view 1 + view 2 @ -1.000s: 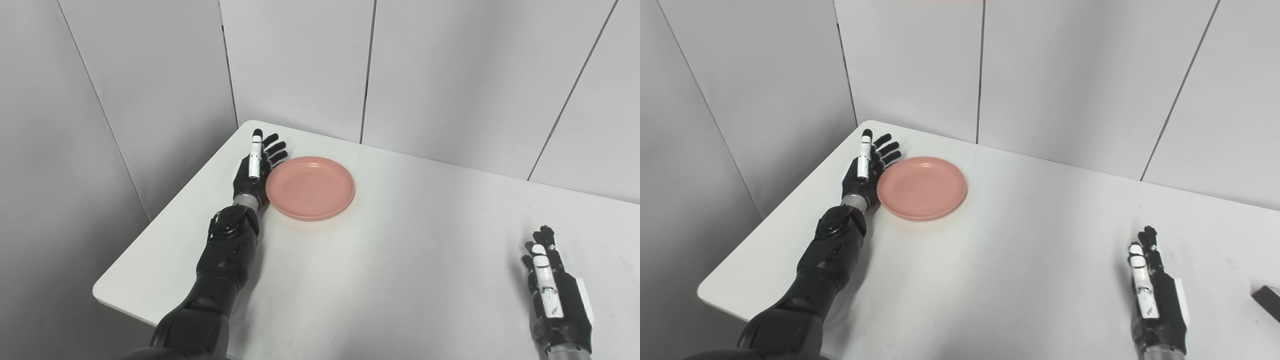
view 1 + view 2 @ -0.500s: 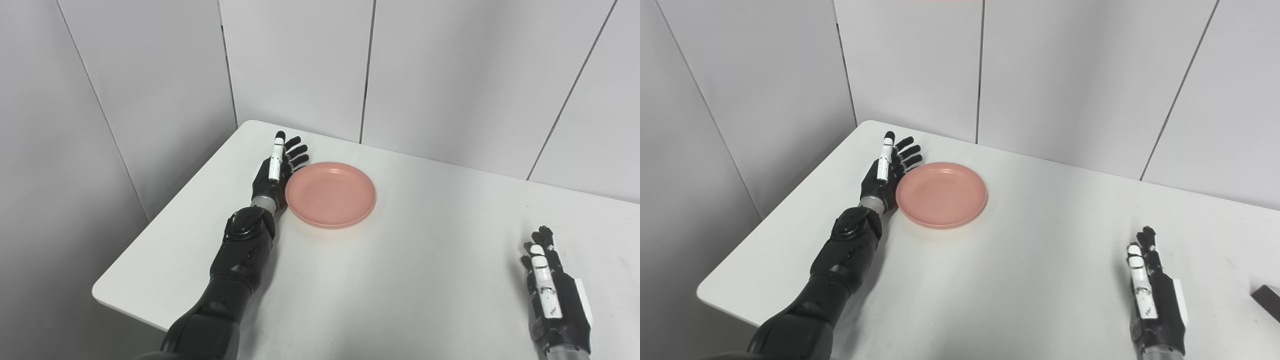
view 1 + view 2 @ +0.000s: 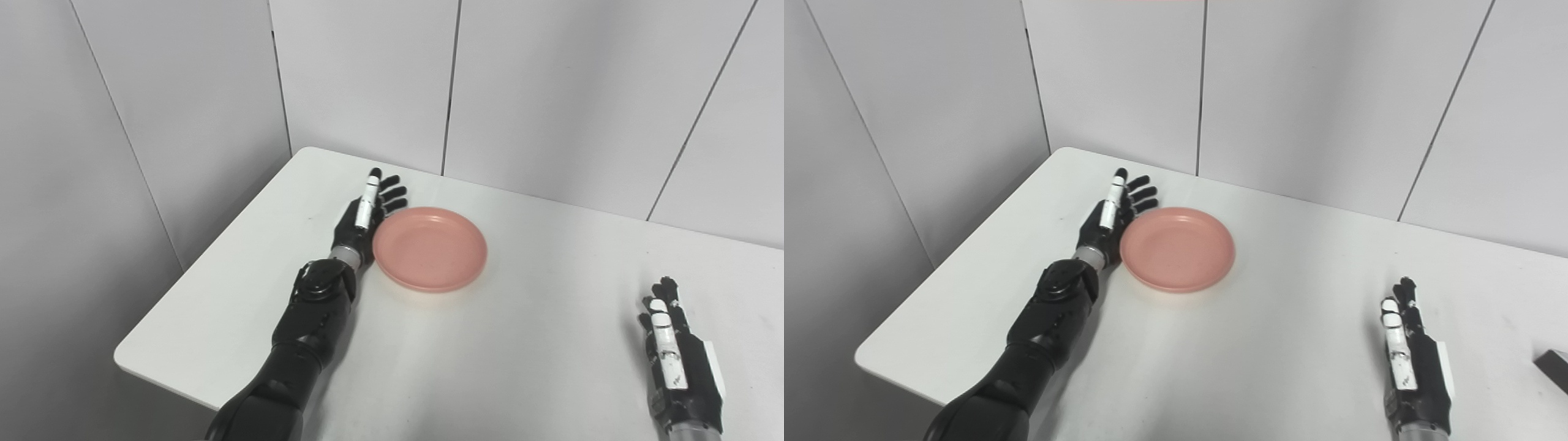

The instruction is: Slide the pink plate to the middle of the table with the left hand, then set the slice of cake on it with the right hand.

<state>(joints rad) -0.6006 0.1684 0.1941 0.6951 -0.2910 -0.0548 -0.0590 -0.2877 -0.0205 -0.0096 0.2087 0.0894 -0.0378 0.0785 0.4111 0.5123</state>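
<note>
The pink plate (image 3: pixel 430 248) has slid rightward toward the table (image 3: pixel 502 343) middle, its left rim against the left hand (image 3: pixel 361 220), whose outstretched fingers (image 3: pixel 392 191) hold nothing. The right hand (image 3: pixel 674 361) stays flat, released; a dark object (image 3: pixel 1554 369) lies right of it.

Left hand (image 3: pixel 365 214) flat on edge, fingers straight and apart, arm stretched forward. Right hand (image 3: pixel 674 355) flat, fingers extended, low right.

Empty round pink plate (image 3: pixel 430 248) lies flat, left of centre.
</note>
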